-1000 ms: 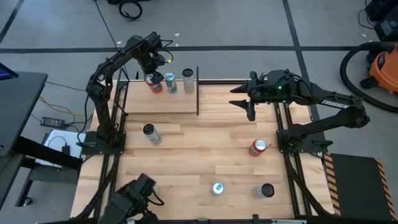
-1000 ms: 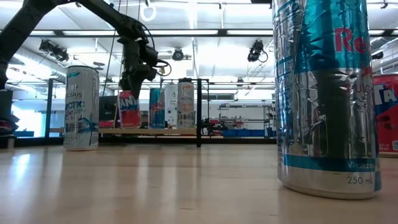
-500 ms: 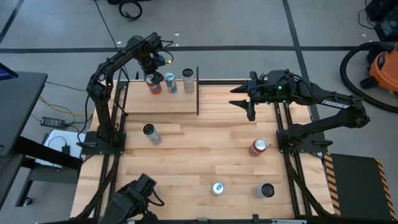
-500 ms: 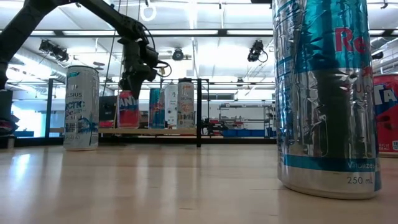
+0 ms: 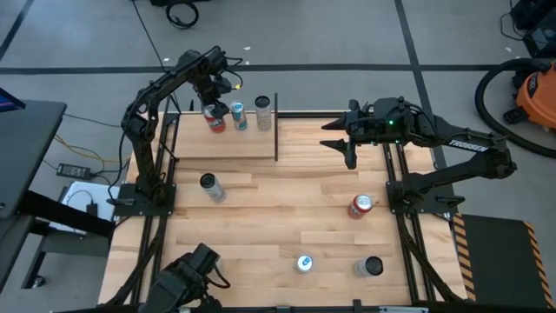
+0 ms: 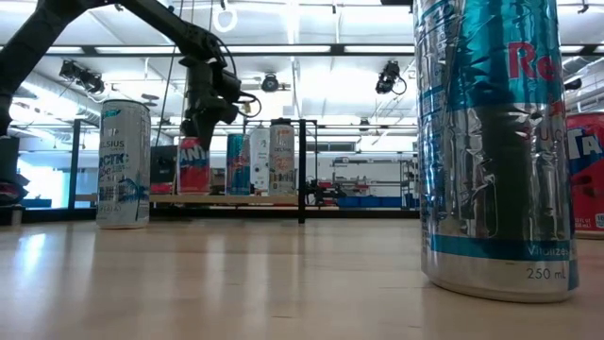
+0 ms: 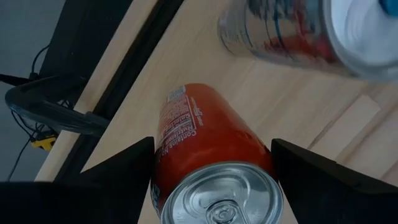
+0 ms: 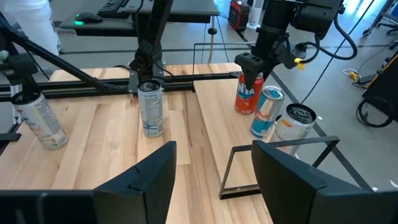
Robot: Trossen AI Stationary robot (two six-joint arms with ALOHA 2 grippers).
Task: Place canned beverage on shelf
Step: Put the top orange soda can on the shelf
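The left gripper (image 5: 211,106) hangs over the far-left corner of the desk (image 5: 287,217), above the shelf (image 5: 252,143), with its fingers (image 7: 124,171) on either side of a red can (image 7: 208,149). In the left wrist view the can fills the gap between them edge to edge, so it looks gripped (though from across the desk its base seems level with its neighbours on the shelf board). Just beside it stand a blue-and-silver can (image 5: 238,116) and then a pale can (image 5: 262,113), the three in a row along the shelf's back edge.

The right gripper (image 5: 340,144) hovers over the desk on the far right side, well apart from the shelf, its fingers (image 8: 134,180) parted and holding nothing.

Loose on the desk are a silver can (image 5: 211,187) near the left arm's base, a red can with white lettering (image 5: 360,206), a blue-topped can (image 5: 304,263) and a dark-topped can (image 5: 372,266) towards the near edge.
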